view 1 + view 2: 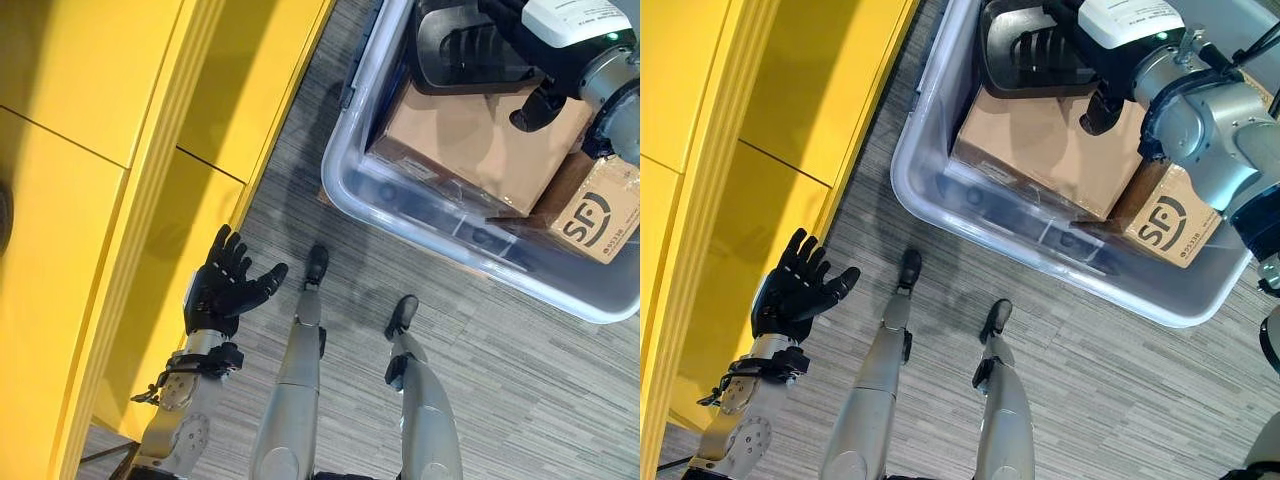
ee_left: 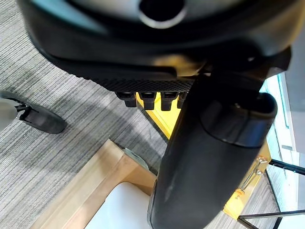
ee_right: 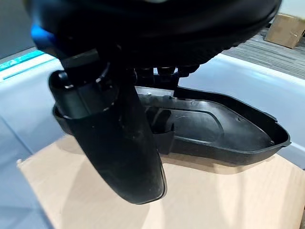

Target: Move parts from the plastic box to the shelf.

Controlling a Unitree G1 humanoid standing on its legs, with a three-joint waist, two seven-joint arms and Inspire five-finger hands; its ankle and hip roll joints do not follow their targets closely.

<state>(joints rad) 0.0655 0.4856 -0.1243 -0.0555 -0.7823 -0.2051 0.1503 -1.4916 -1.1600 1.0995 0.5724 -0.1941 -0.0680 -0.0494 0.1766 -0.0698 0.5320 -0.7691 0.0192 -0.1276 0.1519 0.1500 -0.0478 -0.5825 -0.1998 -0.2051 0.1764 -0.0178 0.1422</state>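
The black moulded part lies on a cardboard box toward the far end of the plastic box. The right hand hangs just above the part's near edge; its fingers are spread open. The left hand is spread, holding nothing, over open floor beside the yellow shelf.

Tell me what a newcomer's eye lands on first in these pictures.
The bright yellow shelf fills the robot's left side, with the left hand spread open beside it above the grey floor. Ahead to the right sits the clear plastic box holding a cardboard box, and on that a black plastic part that the right hand reaches over.
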